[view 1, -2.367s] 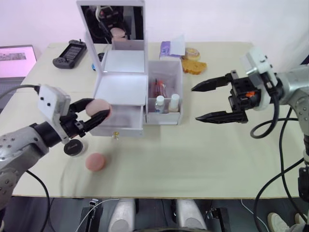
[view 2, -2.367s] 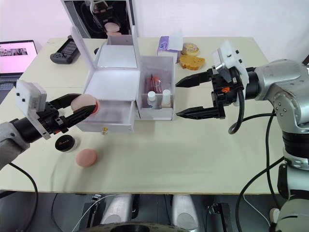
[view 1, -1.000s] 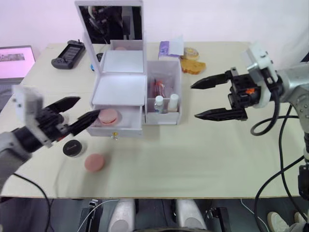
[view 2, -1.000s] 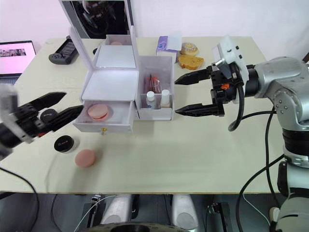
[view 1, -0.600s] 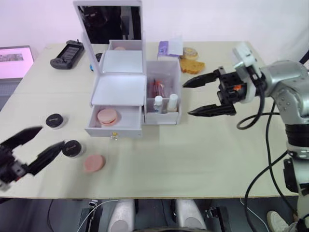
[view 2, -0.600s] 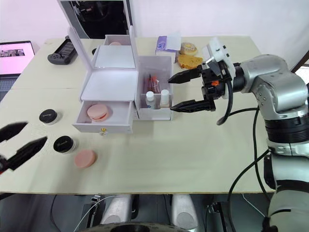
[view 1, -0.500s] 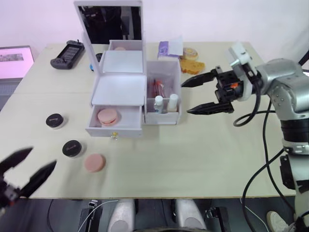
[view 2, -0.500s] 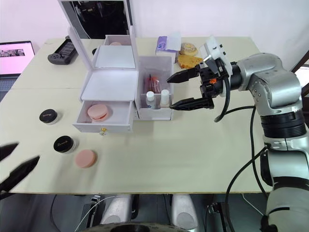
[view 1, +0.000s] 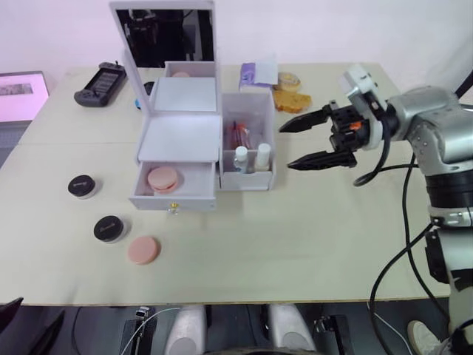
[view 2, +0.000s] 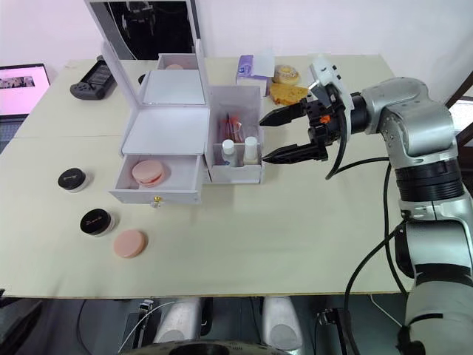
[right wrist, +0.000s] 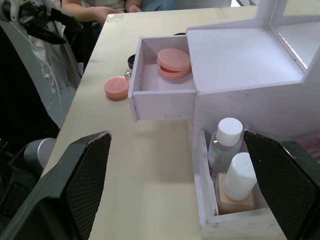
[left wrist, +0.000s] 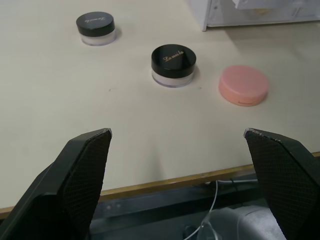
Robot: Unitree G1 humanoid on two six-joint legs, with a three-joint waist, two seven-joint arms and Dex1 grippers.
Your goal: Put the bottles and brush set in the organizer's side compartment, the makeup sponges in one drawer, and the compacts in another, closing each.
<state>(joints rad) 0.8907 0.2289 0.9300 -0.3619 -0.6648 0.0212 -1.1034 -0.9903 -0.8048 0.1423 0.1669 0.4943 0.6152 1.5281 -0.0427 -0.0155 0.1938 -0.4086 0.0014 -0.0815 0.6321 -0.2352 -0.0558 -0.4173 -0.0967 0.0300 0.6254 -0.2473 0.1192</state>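
The white organizer [view 1: 183, 137] stands mid-table with its mirror lid upright. Its lower drawer [view 1: 174, 194] is pulled out, and one pink makeup sponge [view 1: 162, 178] lies inside. The other sponge [view 1: 143, 250] rests on the table near two black-lidded compacts [view 1: 109, 228] [view 1: 81, 186]. Two white-capped bottles [view 1: 251, 157] and the pink brush set [view 1: 238, 135] stand in the side compartment [view 1: 250, 180]. My right gripper [view 1: 286, 148] hovers open and empty just right of that compartment. My left gripper [left wrist: 176, 132] is open and empty, low at the table's near left edge, facing the compacts [left wrist: 173, 65] and the loose sponge [left wrist: 243, 85].
A black game controller [view 1: 103, 77] and a laptop [view 1: 22, 87] lie at the far left. A purple tissue pack [view 1: 256, 74] and yellow bread-like items [view 1: 293, 99] sit behind the organizer. A person's hands [right wrist: 105, 10] rest at the table's left end.
My left gripper let the sponge go into the drawer, opened, and pulled back off the table's near left edge. My right gripper moved closer to the side compartment.
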